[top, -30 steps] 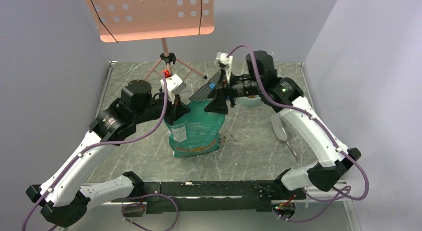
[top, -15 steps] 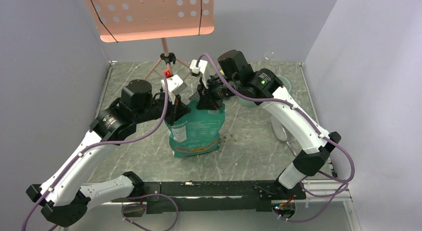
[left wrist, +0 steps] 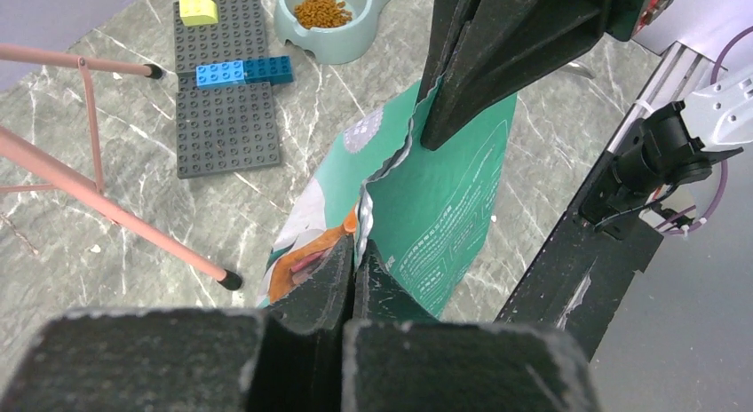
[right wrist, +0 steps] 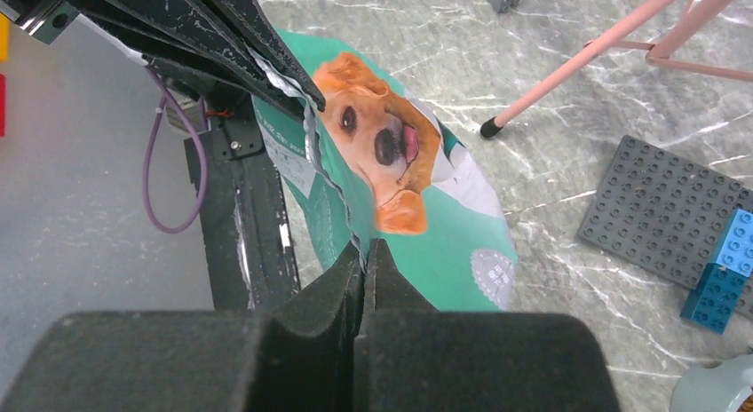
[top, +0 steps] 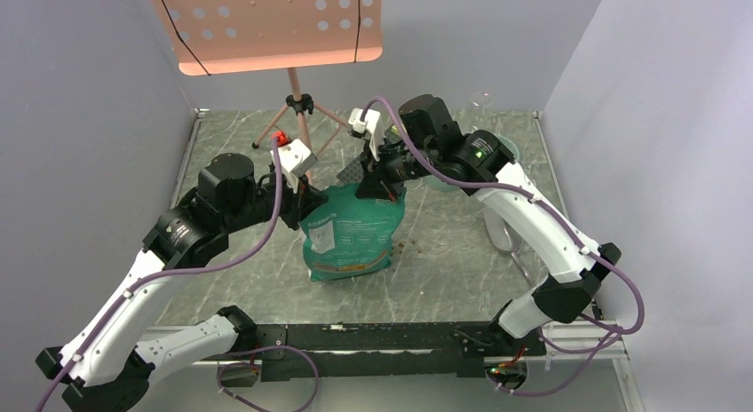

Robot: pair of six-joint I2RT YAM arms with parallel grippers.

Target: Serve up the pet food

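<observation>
A teal-green bag [top: 351,234] printed with a golden dog [right wrist: 382,146] stands upright mid-table. My left gripper [left wrist: 355,252] is shut on the left end of its crinkled top edge. My right gripper [right wrist: 365,249] is shut on the right end of the same edge, facing the left one across the bag top. Brown pet food [left wrist: 321,10] fills one cup of the pale blue bowl [left wrist: 342,43] behind the bag. A few pellets [top: 410,246] lie loose on the table right of the bag. In the top view the right arm hides most of the bowl.
A grey baseplate [left wrist: 226,110] with blue bricks [left wrist: 244,71] and a yellow brick [left wrist: 198,10] lies behind the bag. The pink music stand [top: 266,26] has tripod legs [left wrist: 107,212] reaching near the bag. A grey scoop-like thing [top: 500,230] lies at the right.
My right gripper was open beside the bag's top; it has swung in to the left and shut on the top edge. My left arm has shifted slightly left, still gripping.
</observation>
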